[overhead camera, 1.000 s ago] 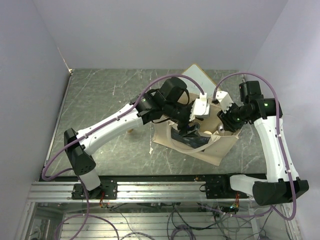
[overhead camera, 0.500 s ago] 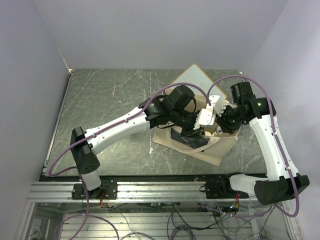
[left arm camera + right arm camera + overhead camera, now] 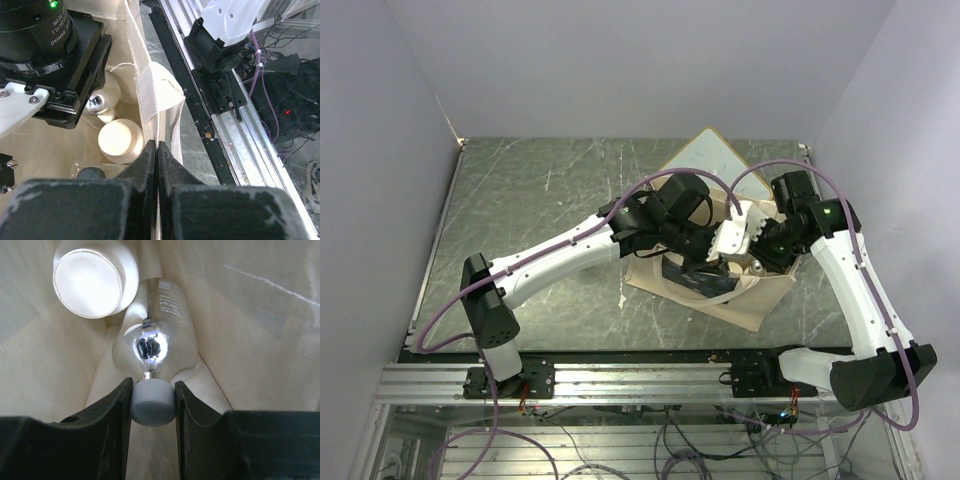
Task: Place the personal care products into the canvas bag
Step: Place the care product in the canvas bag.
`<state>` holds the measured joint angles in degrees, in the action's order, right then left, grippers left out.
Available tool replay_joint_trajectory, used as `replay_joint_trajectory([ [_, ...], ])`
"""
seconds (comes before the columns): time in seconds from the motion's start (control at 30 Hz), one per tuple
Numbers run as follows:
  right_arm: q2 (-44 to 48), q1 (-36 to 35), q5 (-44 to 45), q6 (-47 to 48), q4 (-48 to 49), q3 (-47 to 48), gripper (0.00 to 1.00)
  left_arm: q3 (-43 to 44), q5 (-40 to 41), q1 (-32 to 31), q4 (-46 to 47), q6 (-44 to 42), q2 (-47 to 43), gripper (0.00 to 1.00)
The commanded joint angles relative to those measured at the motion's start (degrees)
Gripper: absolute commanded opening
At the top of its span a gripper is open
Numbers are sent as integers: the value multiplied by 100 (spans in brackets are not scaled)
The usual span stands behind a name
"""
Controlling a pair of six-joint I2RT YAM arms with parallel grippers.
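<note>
Plainly, the right gripper (image 3: pixel 152 401) was sunk inside the canvas bag (image 3: pixel 752 305), its fingers clamped on the grey cap of a clear bottle (image 3: pixel 159 320) whose glossy body pointed deeper in. The left gripper (image 3: pixel 156 150) was pinched tight on the bag's woven rim, and both arms bent inward over the opening. A smooth cream cylinder (image 3: pixel 94 277) sat just beside the bottle. Soft cloth walls crowded the right fingers on both sides. The bag stood near the metal rail (image 3: pixel 240 145) at the edge of the marbled grey table (image 3: pixel 540 200).
</note>
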<state>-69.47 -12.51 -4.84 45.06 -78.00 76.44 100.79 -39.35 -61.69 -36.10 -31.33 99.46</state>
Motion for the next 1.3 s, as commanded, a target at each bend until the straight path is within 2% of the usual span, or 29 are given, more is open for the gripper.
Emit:
replay_joint_trajectory([
  [0.0, 115, -25, 37, 19, -98, -145, 0, 197, -70, -51, -140, -218, 60, 7],
  [0.57, 43, -23, 42, 96, 134, -1171, 2, 42, -27, -62, -54, -285, -180, 7],
  [0.83, 149, -20, 130, 86, 452, -1722, 10, -171, 68, -63, 168, -136, -296, 7],
  [0.93, 200, -23, 88, 80, 513, -1665, 16, -121, 141, -62, 208, -63, -266, 7],
  [1.1, 329, -22, -444, 124, 335, -1011, 31, -97, 266, -80, 283, 35, -234, 7],
  [1.2, 456, -22, -771, 112, 364, -690, 48, -173, 396, -84, 430, 215, -248, 7],
  [1.27, 502, -17, -945, 89, 404, -468, 52, -204, 459, -89, 495, 293, -246, 7],
])
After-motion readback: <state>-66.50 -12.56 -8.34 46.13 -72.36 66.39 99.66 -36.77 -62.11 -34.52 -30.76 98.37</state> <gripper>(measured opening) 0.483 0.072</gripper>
